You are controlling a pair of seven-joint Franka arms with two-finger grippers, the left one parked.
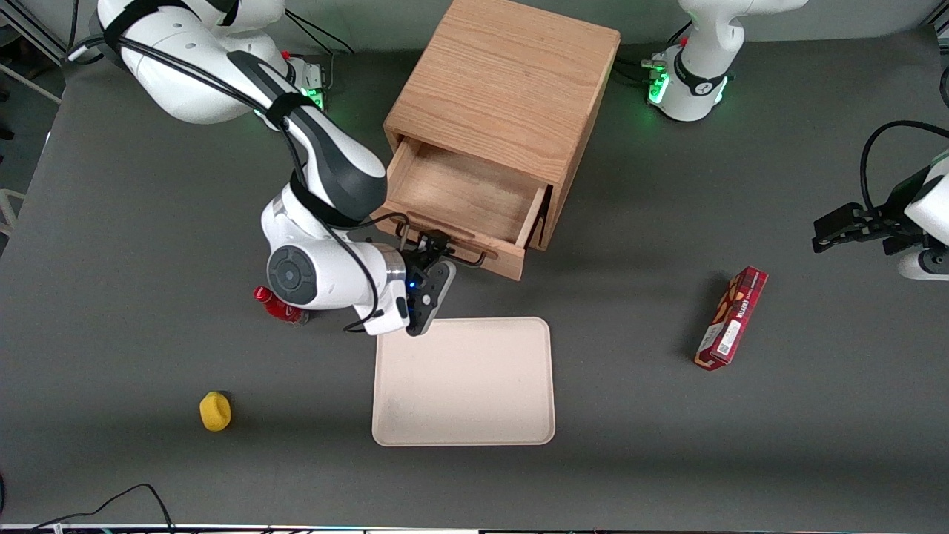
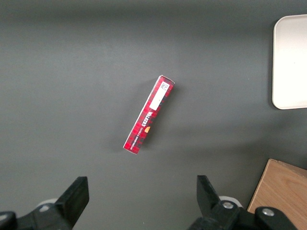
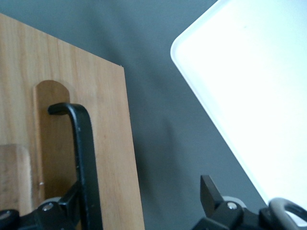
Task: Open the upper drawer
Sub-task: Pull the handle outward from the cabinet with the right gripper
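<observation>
The upper drawer (image 1: 463,200) already stands well out of the wooden cabinet (image 1: 504,89), its bare oak floor open to view, so the pull looks largely made and the step in hand is the end of it. The claw (image 1: 430,256) sits at the drawer's front panel, right at the black wire handle (image 1: 445,248). In the right wrist view the claw (image 3: 139,211) shows its fingers spread wide, with one finger just beside the handle bar (image 3: 84,158) and the other well clear over bare surface; it reads as open, gripping nothing, though one finger seems hooked on the bar. A cream tray (image 1: 463,382) lies just beside the claw, nearer the front camera, and a red bottle (image 1: 278,305) peeks out under the arm's wrist. The next move, as I judge it, calls for pulling the drawer further out by the handle, keeping clear of the tray's rim.
</observation>
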